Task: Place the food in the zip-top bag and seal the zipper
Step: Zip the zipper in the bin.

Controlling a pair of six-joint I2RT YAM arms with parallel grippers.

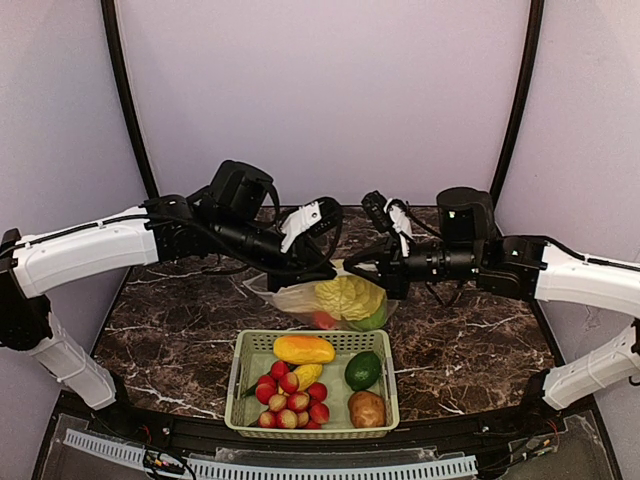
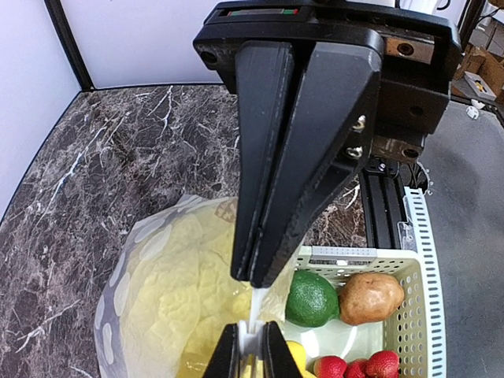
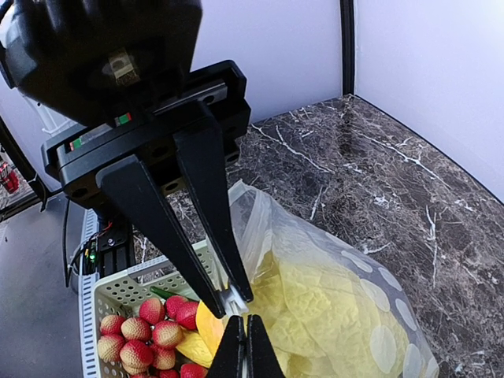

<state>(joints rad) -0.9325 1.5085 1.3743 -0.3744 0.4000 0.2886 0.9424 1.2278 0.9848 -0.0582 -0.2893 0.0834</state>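
1. Near edge, centre: pale green basket (image 1: 240, 352). It holds a yellow-orange fruit (image 1: 303, 349) along the far wall, a red berry cluster (image 1: 290, 395) at near left, a dark green fruit (image 1: 362, 370) and a brown potato (image 1: 366, 408) on the right.
2. Just behind the basket's far rim, mid-desk: zip-top bag (image 1: 288, 300), dotted clear plastic, standing with its mouth up. Cannot tell whether it touches the basket.
3. Inside the bag: napa cabbage (image 1: 348, 296) fills most of it. A red piece (image 1: 323, 320) and a green piece (image 1: 372, 320) sit low, toward the near side. No other food can be made out through the plastic.
4. Top of the bag: zipper (image 2: 253, 309) shows as a thin pale strip running between the two sets of fingertips. Whether it is pressed closed cannot be told.
5. Left gripper (image 2: 253, 279) reaches in from the left edge, jaws together, pinching the bag's mouth edge.
6. Right gripper (image 3: 234, 303) reaches in from the right edge, jaws likewise pressed together on the same edge. Its tips face the left gripper's, just beside them.
7. Far half of the desk: dark marble with white veins.
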